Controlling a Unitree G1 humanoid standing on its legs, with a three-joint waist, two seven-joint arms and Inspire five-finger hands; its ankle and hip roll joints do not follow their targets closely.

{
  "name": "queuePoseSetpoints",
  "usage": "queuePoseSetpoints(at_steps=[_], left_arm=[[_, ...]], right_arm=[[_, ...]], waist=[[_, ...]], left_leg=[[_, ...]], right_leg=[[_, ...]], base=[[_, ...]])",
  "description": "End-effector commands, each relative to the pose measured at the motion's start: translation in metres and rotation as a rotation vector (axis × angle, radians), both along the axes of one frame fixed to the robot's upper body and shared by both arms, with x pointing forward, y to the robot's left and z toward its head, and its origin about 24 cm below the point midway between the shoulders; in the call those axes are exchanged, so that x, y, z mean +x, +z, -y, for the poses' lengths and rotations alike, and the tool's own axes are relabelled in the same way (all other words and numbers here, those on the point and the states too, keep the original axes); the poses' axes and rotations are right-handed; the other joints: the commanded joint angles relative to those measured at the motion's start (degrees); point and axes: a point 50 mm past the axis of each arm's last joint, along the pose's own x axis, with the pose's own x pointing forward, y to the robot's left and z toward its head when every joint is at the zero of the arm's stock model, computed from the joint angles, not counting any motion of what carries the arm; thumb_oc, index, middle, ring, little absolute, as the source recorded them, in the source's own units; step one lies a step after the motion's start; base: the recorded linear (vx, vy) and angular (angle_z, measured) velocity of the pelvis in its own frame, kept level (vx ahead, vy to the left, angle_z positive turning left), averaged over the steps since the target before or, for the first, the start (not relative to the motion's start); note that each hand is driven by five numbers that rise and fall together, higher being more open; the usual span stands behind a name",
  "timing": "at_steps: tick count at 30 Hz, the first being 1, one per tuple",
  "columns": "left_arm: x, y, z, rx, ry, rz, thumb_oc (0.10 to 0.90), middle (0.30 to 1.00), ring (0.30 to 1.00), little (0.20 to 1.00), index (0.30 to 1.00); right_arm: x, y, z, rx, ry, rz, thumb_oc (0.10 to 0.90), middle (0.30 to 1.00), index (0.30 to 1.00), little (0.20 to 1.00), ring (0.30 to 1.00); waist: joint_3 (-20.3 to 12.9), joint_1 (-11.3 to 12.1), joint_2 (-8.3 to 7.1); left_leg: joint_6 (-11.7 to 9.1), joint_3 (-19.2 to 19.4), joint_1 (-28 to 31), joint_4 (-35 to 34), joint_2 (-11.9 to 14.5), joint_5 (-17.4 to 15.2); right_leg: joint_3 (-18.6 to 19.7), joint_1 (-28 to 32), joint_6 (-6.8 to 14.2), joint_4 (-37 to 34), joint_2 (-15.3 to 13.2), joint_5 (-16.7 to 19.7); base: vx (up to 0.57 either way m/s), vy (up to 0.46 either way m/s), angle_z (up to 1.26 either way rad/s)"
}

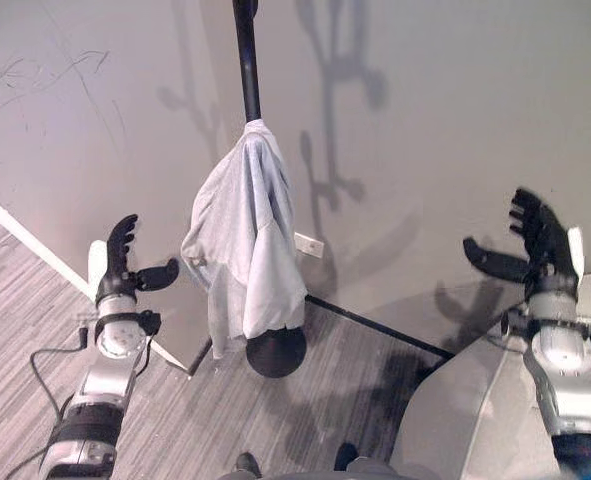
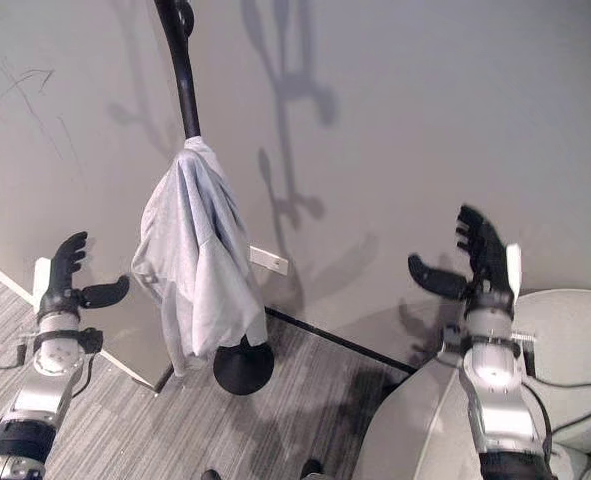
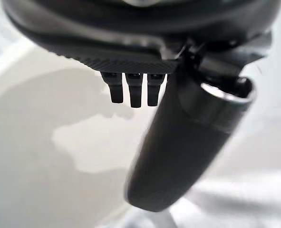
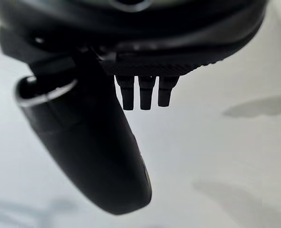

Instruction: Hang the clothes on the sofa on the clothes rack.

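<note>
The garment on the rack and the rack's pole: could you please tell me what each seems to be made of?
The light grey garment looks like soft, thin knit fabric, matte, since it hangs in loose folds and creases. The clothes rack's pole looks like metal or hard plastic with a black, slightly glossy finish, given a highlight along its length; which one cannot be told. Both hands, left and right, are open.

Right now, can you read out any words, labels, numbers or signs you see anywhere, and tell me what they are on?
No readable text.
Pale grey garment hanging on the black clothes rack: no print or label visible.
White plate low on the wall: blank as far as can be seen.
Left hand and right hand, both open and empty: no markings legible.
</note>
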Motion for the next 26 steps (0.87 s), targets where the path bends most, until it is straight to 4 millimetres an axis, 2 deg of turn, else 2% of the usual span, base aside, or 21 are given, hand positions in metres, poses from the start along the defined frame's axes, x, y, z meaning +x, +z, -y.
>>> queuePoseSetpoints(at_steps=[1,5,9,11,12,13,14,16,17,21,26], left_arm=[[0.002,0.054,-0.017,0.008,0.020,0.292,0.800,0.900,0.900,0.900,0.900],[-0.014,0.045,-0.023,-0.068,0.064,0.319,0.800,0.900,0.900,0.900,0.900],[-0.025,0.023,-0.013,-0.320,0.064,0.357,0.800,0.900,0.900,0.900,0.900],[-0.028,0.010,-0.006,-0.353,0.047,0.297,0.800,0.900,0.900,0.900,0.900],[-0.030,-0.007,0.001,-0.291,-0.013,0.168,0.800,0.900,0.900,0.900,0.900],[-0.030,-0.007,0.001,-0.290,-0.013,0.168,0.800,0.900,0.900,0.900,0.900],[-0.036,-0.030,0.012,-0.318,-0.055,0.050,0.800,0.900,0.900,0.900,0.900],[-0.044,-0.055,0.024,-0.410,-0.067,-0.034,0.800,0.900,0.900,0.900,0.900],[-0.043,-0.055,0.024,-0.411,-0.068,-0.033,0.800,0.900,0.900,0.900,0.900],[-0.055,-0.094,0.053,-0.514,-0.130,-0.213,0.800,0.900,0.900,0.900,0.900],[-0.056,-0.115,0.081,-0.496,-0.248,-0.364,0.800,0.900,0.900,0.900,0.900]], right_arm=[[0.002,0.017,0.001,0.000,0.015,0.117,0.800,0.900,0.900,0.900,0.900],[-0.013,-0.019,-0.008,0.106,0.035,0.002,0.800,0.900,0.900,0.900,0.900],[-0.019,-0.049,-0.022,0.165,0.082,-0.118,0.800,0.900,0.900,0.900,0.900],[-0.022,-0.062,-0.026,0.176,0.097,-0.178,0.800,0.900,0.900,0.900,0.900],[-0.025,-0.078,-0.031,0.178,0.111,-0.257,0.800,0.900,0.900,0.900,0.900],[-0.025,-0.079,-0.031,0.178,0.111,-0.257,0.800,0.900,0.900,0.900,0.900],[-0.029,-0.092,-0.035,0.181,0.115,-0.322,0.800,0.900,0.900,0.900,0.900],[-0.030,-0.103,-0.042,0.204,0.111,-0.362,0.800,0.900,0.900,0.900,0.900],[-0.030,-0.103,-0.041,0.203,0.111,-0.362,0.800,0.900,0.900,0.900,0.900],[-0.030,-0.118,-0.058,0.231,0.137,-0.416,0.800,0.900,0.900,0.900,0.900],[-0.026,-0.127,-0.076,0.239,0.170,-0.450,0.800,0.900,0.900,0.900,0.900]], waist=[[-1.96,0.51,-1.67],[-1.61,0.51,-1.35],[-1.32,0.70,-0.98],[-1.21,0.70,-0.79],[-0.95,0.67,-0.53],[-0.97,0.66,-0.56],[-0.70,0.63,-0.30],[-0.51,0.54,-0.09],[-0.51,0.55,-0.07],[-0.30,0.31,0.23],[-0.29,-0.02,0.37]], left_leg=[[-1.87,2.53,6.49,0.52,0.49,-9.59],[-1.85,2.26,6.43,0.52,0.40,-9.56],[-1.80,2.00,6.57,0.52,0.28,-9.46],[-1.75,1.89,6.56,0.52,0.23,-9.44],[-1.74,1.84,6.59,0.52,0.15,-9.38],[-1.75,1.83,6.59,0.52,0.14,-9.38],[-1.66,1.84,6.58,0.52,0.09,-9.34],[-1.55,1.89,6.57,0.52,-0.01,-9.28],[-1.55,1.89,6.57,0.52,0.00,-9.29],[-1.34,1.89,6.57,0.52,-0.11,-9.25],[-1.25,1.98,6.69,0.52,-0.16,-9.30]], right_leg=[[-2.12,1.54,5.15,0.99,-5.20,-3.34],[-2.46,1.71,5.03,0.99,-5.32,-3.36],[-2.59,1.99,4.83,0.99,-5.41,-3.32],[-2.65,2.07,4.75,1.01,-5.43,-3.29],[-2.75,2.14,4.78,1.05,-5.53,-3.17],[-2.76,2.14,4.79,1.04,-5.54,-3.17],[-2.90,2.21,4.80,1.10,-5.65,-3.07],[-2.76,2.19,4.76,1.16,-5.69,-3.00],[-2.75,2.19,4.76,1.16,-5.69,-3.00],[-2.46,1.95,4.69,1.26,-5.74,-2.86],[-2.16,1.88,4.65,1.30,-5.69,-2.88]], base=[[0.00,0.000,0.00],[0.00,0.001,0.02],[-0.01,0.006,0.06],[-0.01,0.016,0.12],[-0.01,0.019,0.10],[-0.01,0.033,0.06],[-0.01,0.026,0.03],[-0.01,0.016,0.01],[0.00,0.000,0.00],[0.00,0.000,0.00],[0.00,0.000,0.00]])
